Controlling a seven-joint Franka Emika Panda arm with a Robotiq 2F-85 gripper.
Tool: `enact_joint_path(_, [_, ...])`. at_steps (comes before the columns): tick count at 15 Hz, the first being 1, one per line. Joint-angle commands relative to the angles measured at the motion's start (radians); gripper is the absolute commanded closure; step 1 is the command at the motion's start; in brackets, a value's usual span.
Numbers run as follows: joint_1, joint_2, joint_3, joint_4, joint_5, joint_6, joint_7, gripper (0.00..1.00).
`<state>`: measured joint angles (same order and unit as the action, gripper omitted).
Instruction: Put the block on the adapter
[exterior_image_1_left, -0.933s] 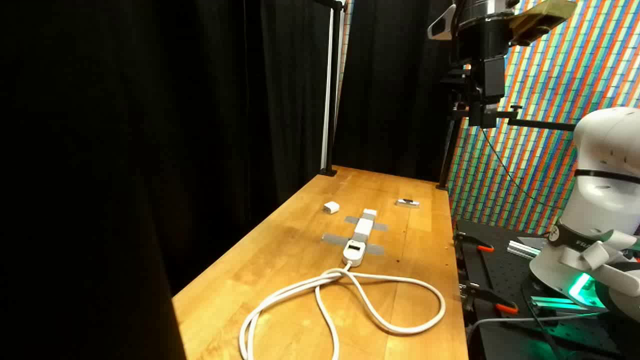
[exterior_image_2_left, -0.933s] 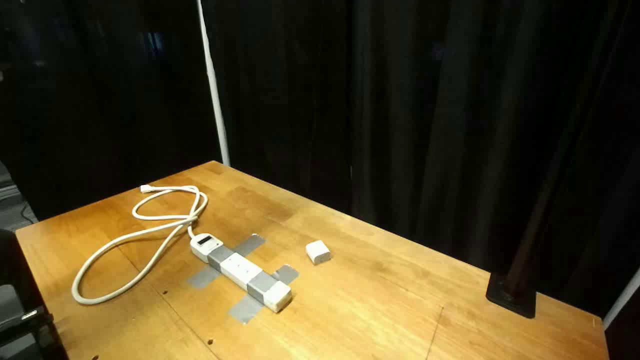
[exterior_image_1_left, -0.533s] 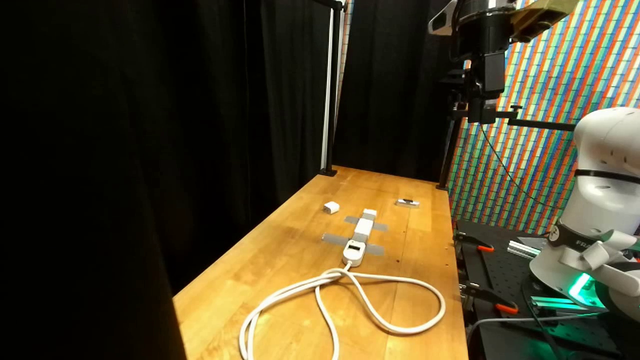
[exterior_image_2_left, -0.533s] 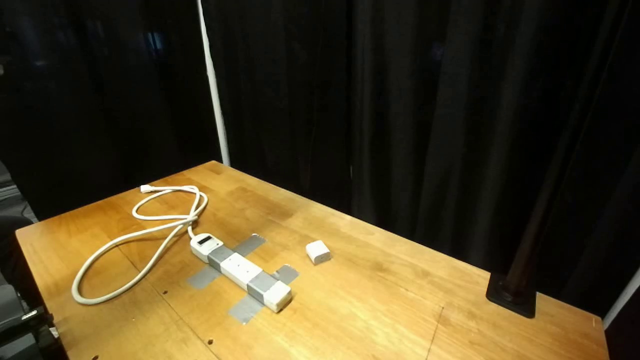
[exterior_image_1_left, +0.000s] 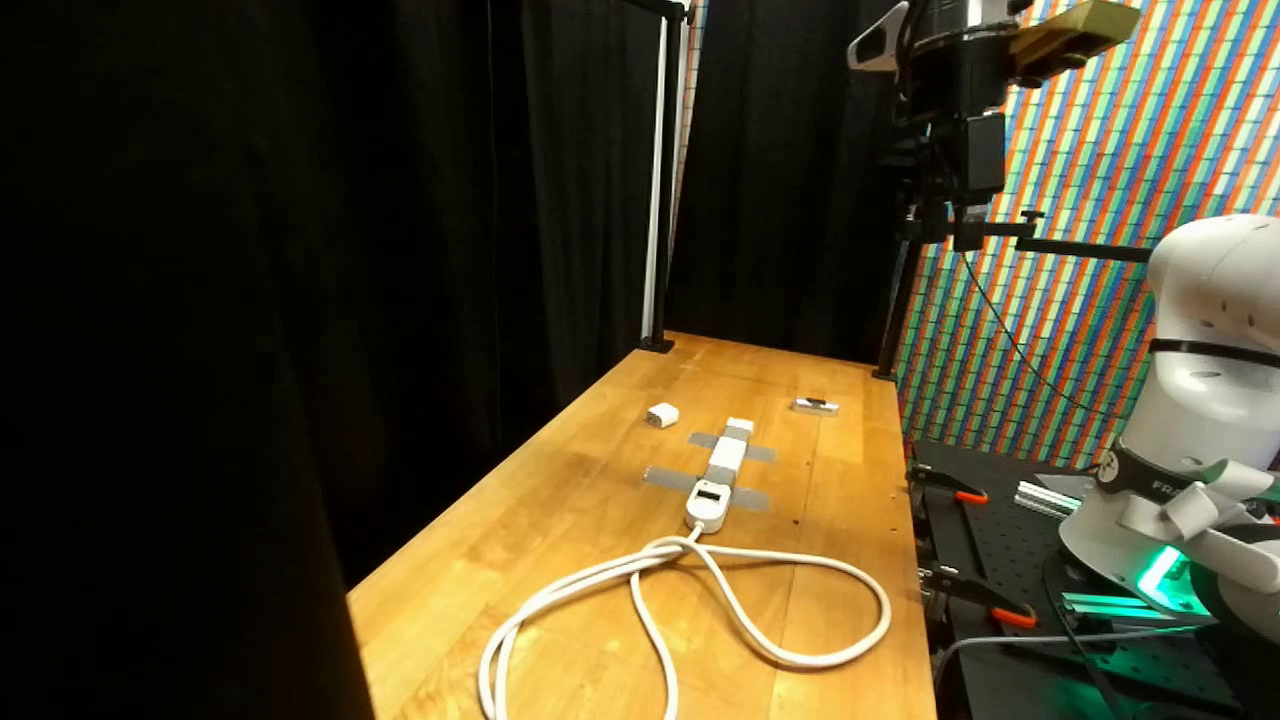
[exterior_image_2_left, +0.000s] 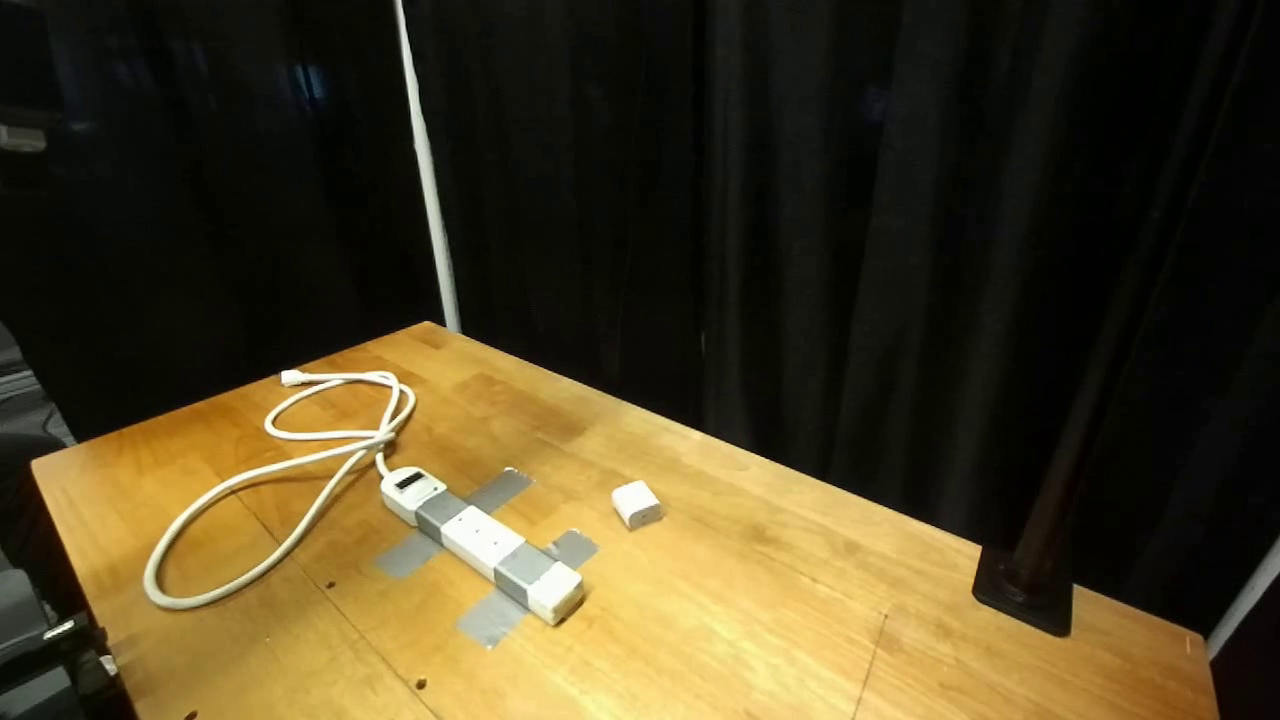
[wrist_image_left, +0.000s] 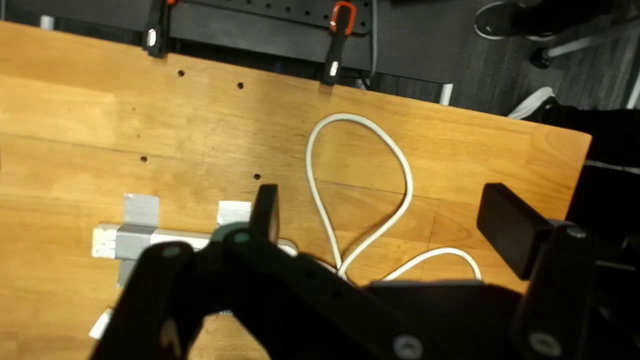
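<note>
The block (exterior_image_1_left: 662, 415) is small and white and lies on the wooden table beside the adapter (exterior_image_1_left: 728, 455). It also shows in an exterior view (exterior_image_2_left: 637, 504). In the wrist view the block (wrist_image_left: 101, 324) is at lower left, partly hidden by the gripper. The adapter is a long white strip held down with grey tape; it shows in an exterior view (exterior_image_2_left: 482, 540) and partly behind a finger in the wrist view (wrist_image_left: 180, 237). My gripper (exterior_image_1_left: 952, 232) hangs high above the table's robot side, away from both. In the wrist view the gripper (wrist_image_left: 387, 220) is open and empty.
A looped white cable (exterior_image_1_left: 790, 660) runs from the adapter across the near table. A small object with a dark top (exterior_image_1_left: 816, 406) lies at the far right of the table. Orange-tipped clamps (exterior_image_1_left: 965, 495) hold the robot-side edge. Upright posts (exterior_image_1_left: 660, 200) stand at the far corners.
My gripper has shifted slightly left and turned a little in an exterior view, high above the table. Part of the arm now shows at another exterior view's upper left edge. The block and adapter have not moved.
</note>
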<state>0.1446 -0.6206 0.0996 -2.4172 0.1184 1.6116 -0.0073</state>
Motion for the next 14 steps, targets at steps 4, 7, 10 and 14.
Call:
enact_joint_path(4, [-0.027, 0.312, -0.151, 0.265, -0.226, 0.058, -0.474, 0.00])
enact_joint_path(7, [-0.046, 0.467, -0.222, 0.350, -0.255, 0.174, -0.712, 0.00])
enact_joint_path(10, [-0.052, 0.637, -0.291, 0.433, -0.240, 0.297, -0.946, 0.00])
enact_joint_path(14, [-0.172, 0.880, -0.243, 0.570, -0.196, 0.431, -1.247, 0.00])
